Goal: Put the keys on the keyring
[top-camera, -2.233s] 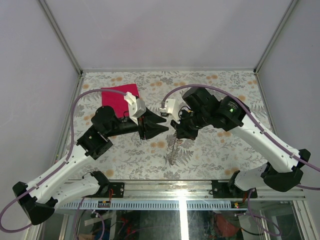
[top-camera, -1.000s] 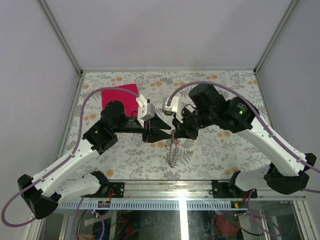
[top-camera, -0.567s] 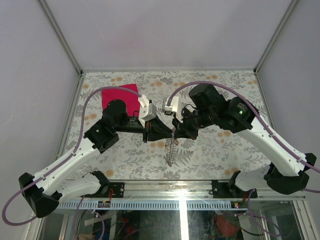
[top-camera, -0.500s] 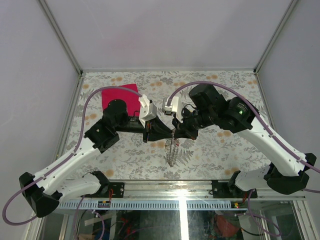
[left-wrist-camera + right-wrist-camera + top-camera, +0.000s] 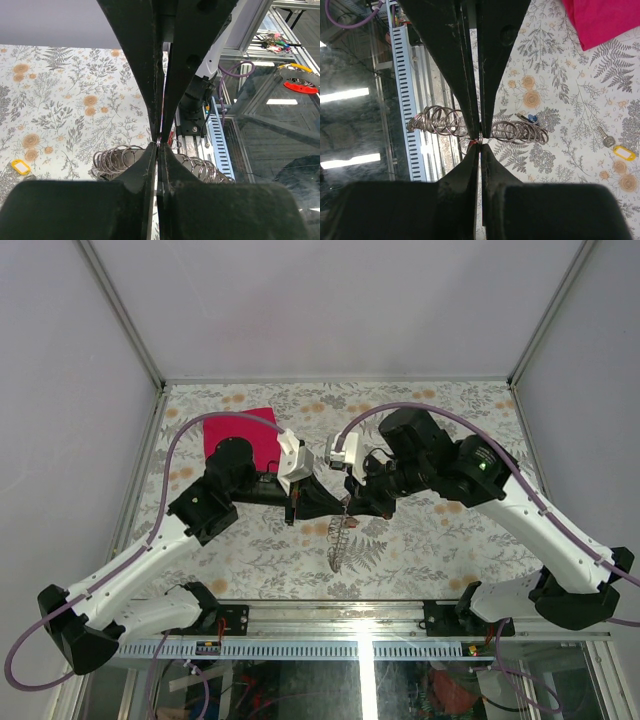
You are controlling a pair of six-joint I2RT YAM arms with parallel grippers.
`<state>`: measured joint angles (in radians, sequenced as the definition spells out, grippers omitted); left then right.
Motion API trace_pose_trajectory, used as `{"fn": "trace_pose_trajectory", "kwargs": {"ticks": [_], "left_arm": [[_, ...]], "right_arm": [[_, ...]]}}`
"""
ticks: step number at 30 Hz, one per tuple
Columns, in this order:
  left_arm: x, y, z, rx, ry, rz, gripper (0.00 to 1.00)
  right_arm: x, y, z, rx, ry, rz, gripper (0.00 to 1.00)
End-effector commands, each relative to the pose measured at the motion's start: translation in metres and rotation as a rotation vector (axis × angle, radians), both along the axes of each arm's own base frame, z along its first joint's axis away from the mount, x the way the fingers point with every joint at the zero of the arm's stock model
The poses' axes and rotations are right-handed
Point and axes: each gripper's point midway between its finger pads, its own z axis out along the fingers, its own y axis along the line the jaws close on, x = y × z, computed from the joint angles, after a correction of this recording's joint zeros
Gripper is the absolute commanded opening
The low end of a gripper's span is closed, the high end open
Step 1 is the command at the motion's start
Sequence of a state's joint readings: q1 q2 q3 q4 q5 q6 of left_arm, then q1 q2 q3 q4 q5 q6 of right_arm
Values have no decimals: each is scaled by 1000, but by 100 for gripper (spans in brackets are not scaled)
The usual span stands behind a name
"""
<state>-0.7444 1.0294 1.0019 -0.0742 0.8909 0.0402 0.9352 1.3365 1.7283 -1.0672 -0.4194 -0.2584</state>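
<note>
Pinching keyring (image 5: 520, 132) in right gripper (image 5: 480, 146), clamped shut; left gripper (image 5: 158, 148) pressed together, contents unclear. Advised: tips aligned, slow feed, dangling end kept from swinging.

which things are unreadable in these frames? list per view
Wrist views: left gripper and right gripper meet tip to tip, shut; fingers hide which one pinches the keyring.
Top view: keyring is a thin blur over the fern print; ring count unreadable.
Top view: yellow-tagged key too small to find among orange flowers.
Right wrist: red speck at the fingertips, too small to identify.
</note>
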Motion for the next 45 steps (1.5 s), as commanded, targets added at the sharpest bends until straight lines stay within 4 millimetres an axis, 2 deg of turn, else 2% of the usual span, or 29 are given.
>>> {"fn": "trace_pose_trajectory", "kwargs": {"ticks": [1, 5, 7, 11, 15, 19, 22, 28, 34, 45], "left_arm": [[9, 0, 26, -64, -41, 61, 0], [21, 1, 32, -85, -31, 148, 0], [25, 2, 34, -91, -28, 170, 0], [34, 4, 38, -121, -17, 234, 0], [41, 7, 45, -169, -5, 288, 0], [44, 13, 56, -224, -11, 317, 0], [45, 19, 63, -263, -21, 337, 0], [48, 29, 74, -325, -32, 373, 0], [47, 32, 81, -347, -36, 381, 0], [42, 28, 80, -336, -34, 342, 0]], "right_arm": [[1, 6, 29, 117, -72, 2, 6], [6, 7, 56, 219, -133, -46, 28], [15, 5, 69, 271, -182, -102, 35], [33, -5, 87, 337, -258, -237, 39], [51, -10, 88, 387, -260, -382, 40], [76, -24, 88, 476, -158, -496, 41], [84, -31, 90, 575, -56, -516, 42], [67, -19, 92, 712, 67, -421, 44], [49, -11, 95, 798, 108, -315, 45], [48, 2, 90, 838, 184, -258, 47]]}}
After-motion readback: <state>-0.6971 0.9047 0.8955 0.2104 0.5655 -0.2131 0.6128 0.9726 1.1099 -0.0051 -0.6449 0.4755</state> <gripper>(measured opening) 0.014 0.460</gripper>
